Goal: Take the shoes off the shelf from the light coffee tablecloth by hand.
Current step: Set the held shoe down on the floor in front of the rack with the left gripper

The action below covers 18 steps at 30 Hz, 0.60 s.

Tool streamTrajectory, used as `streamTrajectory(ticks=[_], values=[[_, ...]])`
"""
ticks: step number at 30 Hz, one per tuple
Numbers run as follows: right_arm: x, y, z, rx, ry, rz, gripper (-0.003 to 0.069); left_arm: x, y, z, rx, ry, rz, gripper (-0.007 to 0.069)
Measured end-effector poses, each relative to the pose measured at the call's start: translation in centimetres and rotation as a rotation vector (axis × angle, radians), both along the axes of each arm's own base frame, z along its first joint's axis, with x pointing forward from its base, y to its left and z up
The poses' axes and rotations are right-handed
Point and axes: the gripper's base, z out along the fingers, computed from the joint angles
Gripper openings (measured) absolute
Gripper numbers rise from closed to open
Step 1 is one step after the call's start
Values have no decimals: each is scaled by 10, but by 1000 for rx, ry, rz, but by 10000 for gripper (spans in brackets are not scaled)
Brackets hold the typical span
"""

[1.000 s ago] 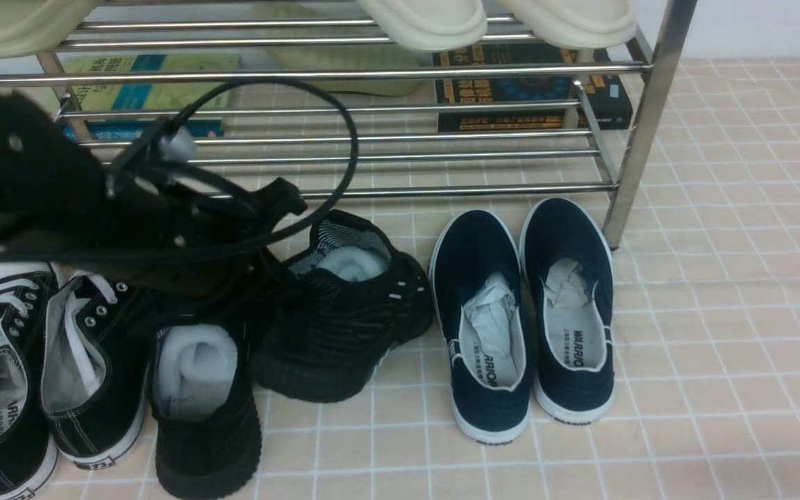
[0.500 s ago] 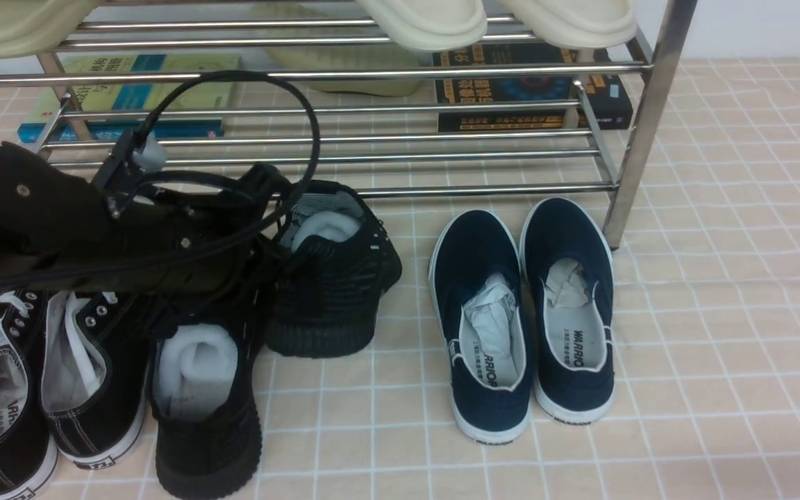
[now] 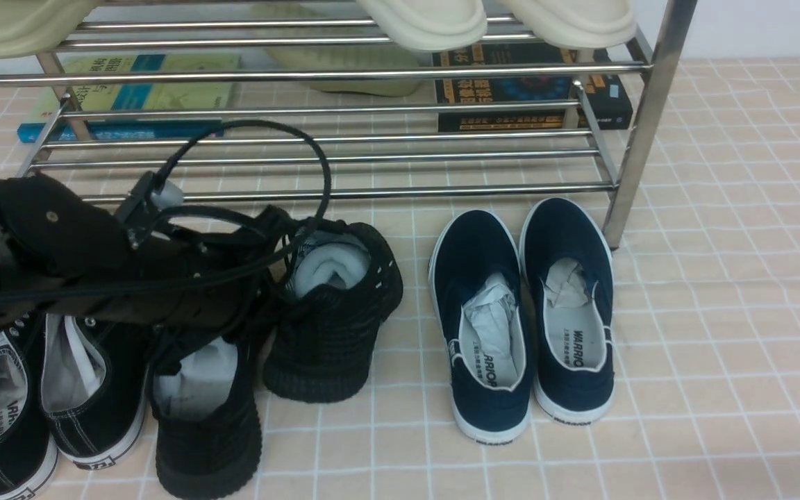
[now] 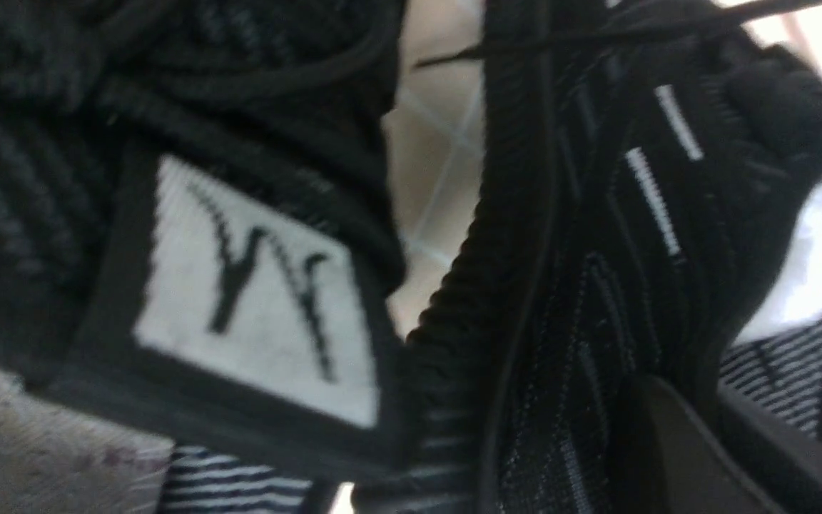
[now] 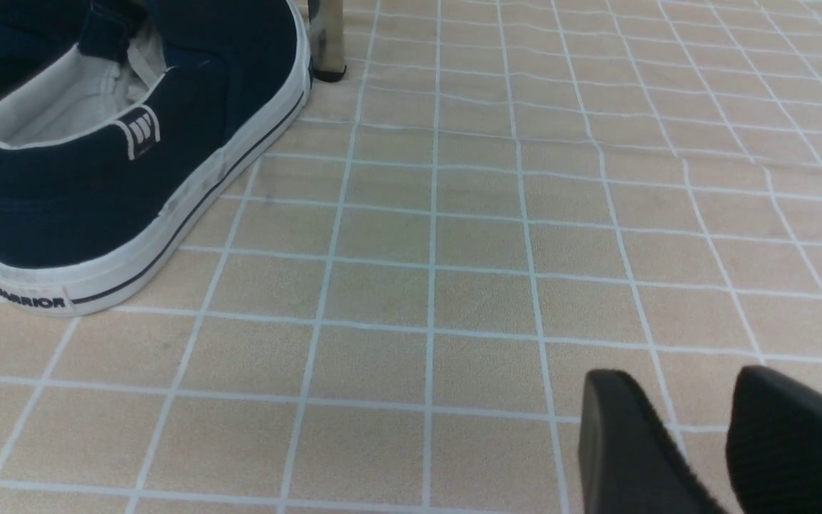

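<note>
Okay, front view first: we see the left gripper (image 3: 287, 232) at centre-left of the frame, its arm coming in from the left edge with a black cable (image 3: 320, 173) looping over it. Its tip sits at the collar of the black sneaker (image 3: 334, 326). In the left wrist view one of its fingers (image 4: 668, 450) lies against the outside of the knit upper and the other over the striped lining, so we read it as pinched on the collar wall. That sneaker is off the rack (image 3: 642, 139) and stands sole-down on the cloth (image 3: 719, 312), just in front of the lowest tubes, heel toward the bottom of the frame, white paper showing in its mouth.

The second black sneaker (image 3: 205, 423) stands on the cloth at lower left-centre, just beside the first; the wrist view shows a sliver of cloth between them. The arm covers part of its opening.

Navy slip-ons (image 3: 476, 264) sit side by side right of centre, near the rack's right front leg. Black canvas lace-ups (image 3: 112, 389) are at the lower left corner, partly under the arm. Cream slippers (image 3: 421, 21) rest on the upper tier along the top edge. A green book (image 3: 143, 90) and a dark book (image 3: 525, 90) show through the tubes.

In the right wrist view the right gripper (image 5: 668, 400) has its fingers spread apart, low over the cloth, well apart from the nearer slip-on.
</note>
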Motion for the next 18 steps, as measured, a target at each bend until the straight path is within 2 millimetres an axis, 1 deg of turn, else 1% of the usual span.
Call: streamTrajectory(ticks=[3, 9, 12, 15, 17, 18], values=[[0, 0, 0, 0, 0, 0, 240, -2, -1, -1, 12, 9, -32, 36], [0, 0, 0, 0, 0, 0, 240, -5, -2, -3, 24, 26, -78, 91], [0, 0, 0, 0, 0, 0, 240, -6, -2, -3, 28, 35, -99, 174], [0, 0, 0, 0, 0, 0, 240, -7, -3, -3, 33, 34, -116, 237], [0, 0, 0, 0, 0, 0, 240, -9, -3, 0, 44, 24, -150, 273], [0, 0, 0, 0, 0, 0, 240, -10, -4, 6, 60, -1, -191, 288]])
